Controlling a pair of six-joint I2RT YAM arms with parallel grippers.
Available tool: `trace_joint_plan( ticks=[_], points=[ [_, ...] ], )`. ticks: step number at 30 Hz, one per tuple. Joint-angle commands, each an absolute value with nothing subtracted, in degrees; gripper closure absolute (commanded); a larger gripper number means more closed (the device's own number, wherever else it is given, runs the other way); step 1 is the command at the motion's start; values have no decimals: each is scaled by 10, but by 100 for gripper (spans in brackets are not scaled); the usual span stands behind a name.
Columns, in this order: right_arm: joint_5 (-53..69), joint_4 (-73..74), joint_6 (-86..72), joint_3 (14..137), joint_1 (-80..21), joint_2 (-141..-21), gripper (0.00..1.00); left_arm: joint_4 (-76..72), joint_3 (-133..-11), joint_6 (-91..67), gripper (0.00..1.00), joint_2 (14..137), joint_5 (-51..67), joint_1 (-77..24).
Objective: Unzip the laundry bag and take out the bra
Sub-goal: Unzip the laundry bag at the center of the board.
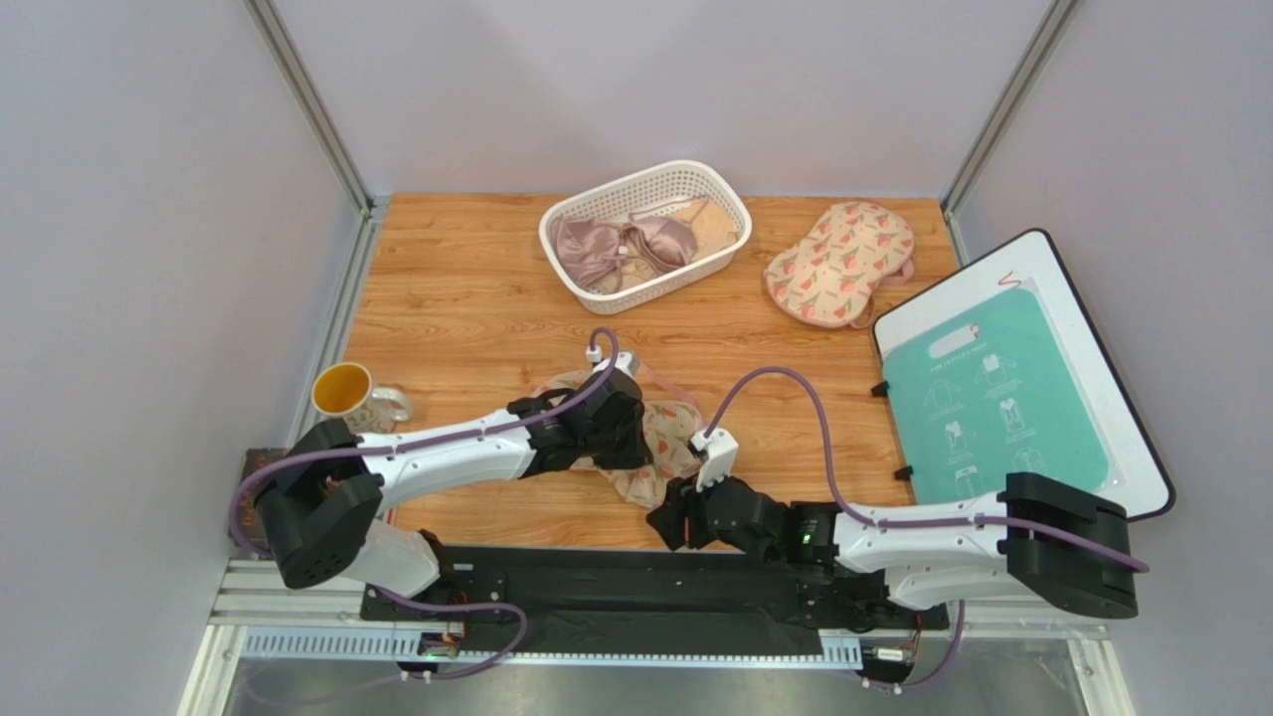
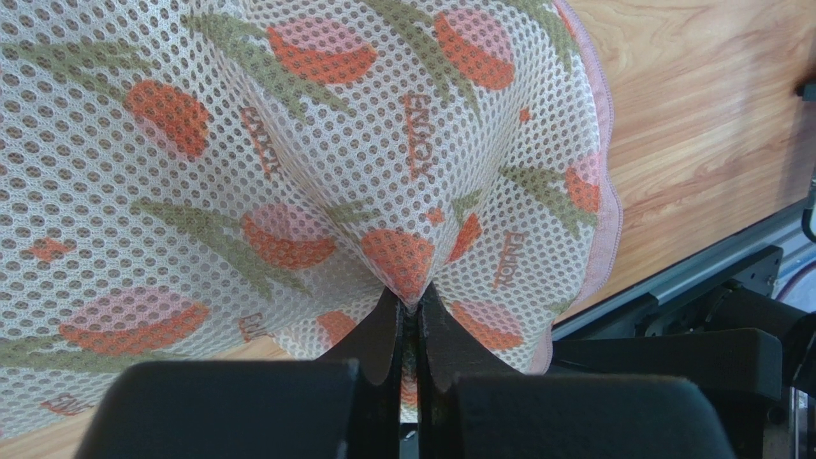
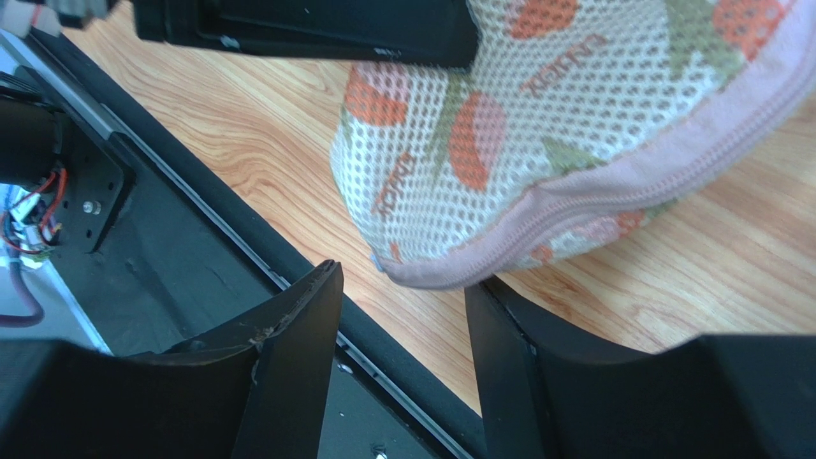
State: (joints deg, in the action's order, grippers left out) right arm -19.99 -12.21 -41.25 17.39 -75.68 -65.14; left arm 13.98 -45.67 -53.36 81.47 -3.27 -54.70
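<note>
The laundry bag (image 1: 668, 445), beige mesh with red flowers and pink zip edging, lies bunched on the wooden table near the front edge. My left gripper (image 1: 625, 433) is shut on a pinched fold of its mesh; in the left wrist view the bag (image 2: 335, 143) fills the frame above the closed gripper (image 2: 412, 308). My right gripper (image 1: 670, 522) is open, just at the bag's near corner. In the right wrist view the gripper (image 3: 402, 282) stands open below the pink zip edging (image 3: 594, 201) of the bag (image 3: 575, 105), not holding it. The mustard-yellow bra is hidden.
A white basket (image 1: 646, 176) at the back holds a mauve satin bra (image 1: 616, 246) and a pale beige bra (image 1: 717, 224). A second bag of the same print (image 1: 840, 261) lies back right. A white board with a teal sheet (image 1: 1009, 391) is right. A mug (image 1: 347, 393) stands left.
</note>
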Motion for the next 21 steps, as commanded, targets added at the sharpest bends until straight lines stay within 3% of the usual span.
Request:
trace_joint_plan(
  ticks=[1,10,21],
  points=[
    [-218,-172,-402,176,-759,-643,43,124,-469,-558,100,790,-10,-548],
    [-241,-179,-403,144,-759,-595,42,62,-446,-629,100,766,17,-548],
    [-286,-121,-392,124,-759,-497,51,76,-444,-623,100,755,13,-548]
  ],
)
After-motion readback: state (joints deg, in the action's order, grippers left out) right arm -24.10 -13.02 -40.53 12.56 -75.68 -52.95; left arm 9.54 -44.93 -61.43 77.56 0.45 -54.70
